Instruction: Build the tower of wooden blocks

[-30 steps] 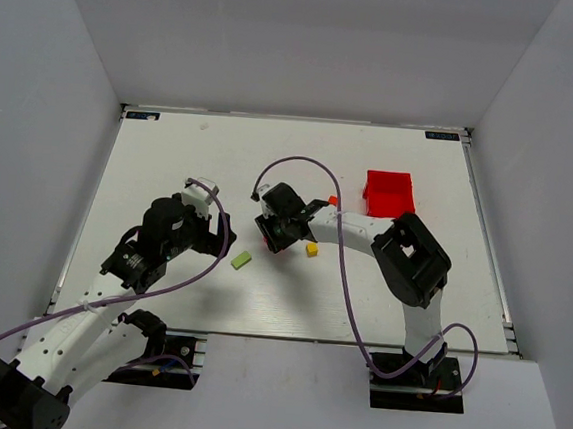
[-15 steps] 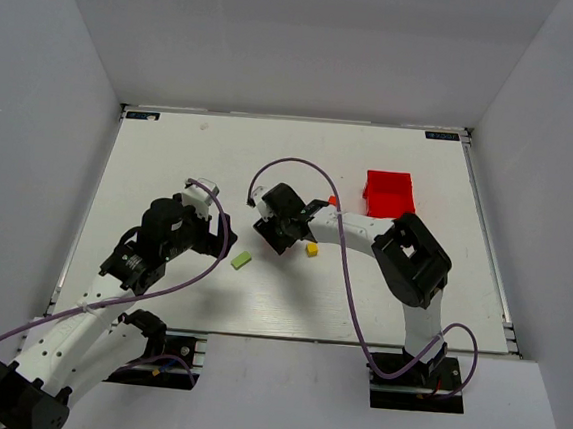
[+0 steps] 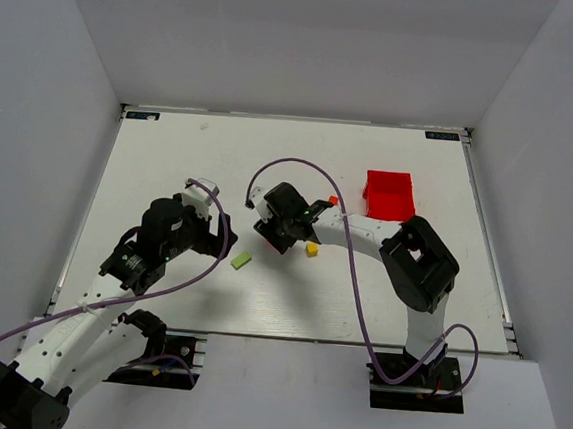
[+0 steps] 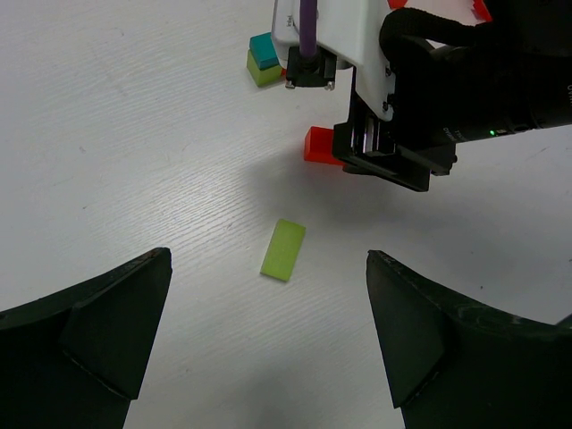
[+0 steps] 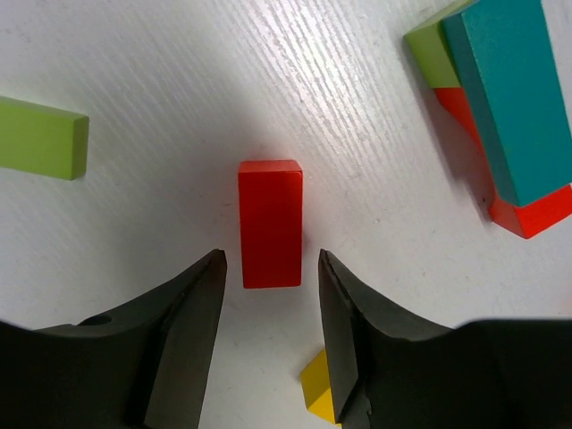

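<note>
A red block lies flat on the table. My right gripper is open, its fingers on either side of the block's near end with a small gap on each side. A small stack stands up and to the right of it: a teal bar lies across a lime block and an orange-red block. A lime bar lies alone just ahead of my left gripper, which is wide open and holds nothing. A yellow block sits beside the right finger.
A red bin stands at the back right, with a small orange block to its left. The two arms come close together at mid-table, with the right gripper about a hand's width beyond the lime bar.
The right wrist has turned slightly over the red block. The left arm and the lime bar have not moved.
</note>
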Tool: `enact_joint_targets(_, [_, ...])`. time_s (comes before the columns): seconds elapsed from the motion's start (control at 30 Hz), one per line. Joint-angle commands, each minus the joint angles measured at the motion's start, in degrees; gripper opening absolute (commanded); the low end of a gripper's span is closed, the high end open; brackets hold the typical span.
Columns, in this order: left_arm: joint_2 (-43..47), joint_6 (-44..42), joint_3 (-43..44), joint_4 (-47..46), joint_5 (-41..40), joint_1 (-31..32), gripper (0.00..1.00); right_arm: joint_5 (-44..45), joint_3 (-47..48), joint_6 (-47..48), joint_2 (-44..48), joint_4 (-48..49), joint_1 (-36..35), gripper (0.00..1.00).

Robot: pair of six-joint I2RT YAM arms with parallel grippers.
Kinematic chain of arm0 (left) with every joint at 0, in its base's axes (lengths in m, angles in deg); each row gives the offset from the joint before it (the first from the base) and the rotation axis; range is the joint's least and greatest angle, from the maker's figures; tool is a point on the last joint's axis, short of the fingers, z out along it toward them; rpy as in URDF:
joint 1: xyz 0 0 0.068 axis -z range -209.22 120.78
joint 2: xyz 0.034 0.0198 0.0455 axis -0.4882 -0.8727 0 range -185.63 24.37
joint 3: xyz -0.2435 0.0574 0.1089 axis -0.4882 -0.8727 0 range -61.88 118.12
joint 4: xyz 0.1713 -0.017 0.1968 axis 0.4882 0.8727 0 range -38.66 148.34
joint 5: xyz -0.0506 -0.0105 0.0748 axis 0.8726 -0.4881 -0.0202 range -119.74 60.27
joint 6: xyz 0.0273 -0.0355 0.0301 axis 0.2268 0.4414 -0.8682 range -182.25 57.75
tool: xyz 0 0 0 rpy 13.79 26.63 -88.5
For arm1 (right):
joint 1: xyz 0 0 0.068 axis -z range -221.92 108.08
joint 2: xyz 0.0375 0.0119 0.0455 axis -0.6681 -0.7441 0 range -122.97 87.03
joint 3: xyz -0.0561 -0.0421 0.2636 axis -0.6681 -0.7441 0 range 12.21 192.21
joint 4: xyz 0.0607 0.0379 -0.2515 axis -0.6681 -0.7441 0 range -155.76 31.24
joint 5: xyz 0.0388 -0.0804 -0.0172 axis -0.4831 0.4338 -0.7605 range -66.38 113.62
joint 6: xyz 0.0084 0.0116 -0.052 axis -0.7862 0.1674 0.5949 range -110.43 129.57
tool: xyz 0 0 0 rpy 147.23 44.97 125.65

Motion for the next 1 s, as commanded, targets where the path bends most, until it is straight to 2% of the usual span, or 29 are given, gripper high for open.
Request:
enact_joint_targets(0.0, [0.86,-0.13,1.06,-0.79,1.03,0.30,1.00,-1.99,0.10,1.14,2.04,0.23,-0.22,0.52])
enact_joint_targets(0.07, [0.86,-0.13,1.06,-0.79,1.03,0.30,1.00,-2.08,0.45,1.06,1.87,0.05,-0.48,0.55])
enact_joint_targets(0.2, [0.86,-0.13,1.06,-0.79,1.03,0.30,1.00,-2.43,0.63,1.14,0.99,-0.12,-0.31,0.55])
enact_joint_targets(0.47, [0.86,-0.13,1.06,-0.79,1.03,0.30,1.00,-5.85,0.28,2.11,0.81,-0.03,-0.22,0.45])
enact_joint_targets(0.53, [0.86,-0.13,1.06,-0.79,1.03,0.30,1.00,-6.29,0.19,2.72,0.72,-0.30,-0.22,0.40])
enact_joint_targets(0.73, [1.39,-0.13,1.06,-0.79,1.03,0.30,1.00,-7.97,0.89,4.74,2.30,-1.18,-0.04,0.12])
enact_joint_targets(0.9, [1.92,-0.13,1.06,-0.79,1.03,0.30,1.00,-6.65,2.12,8.87,8.19,-1.88,0.66,0.00])
enact_joint_targets(0.97, [1.92,-0.13,1.06,-0.79,1.03,0.30,1.00,-6.30,2.82,11.41,10.37,-2.05,1.27,0.00])
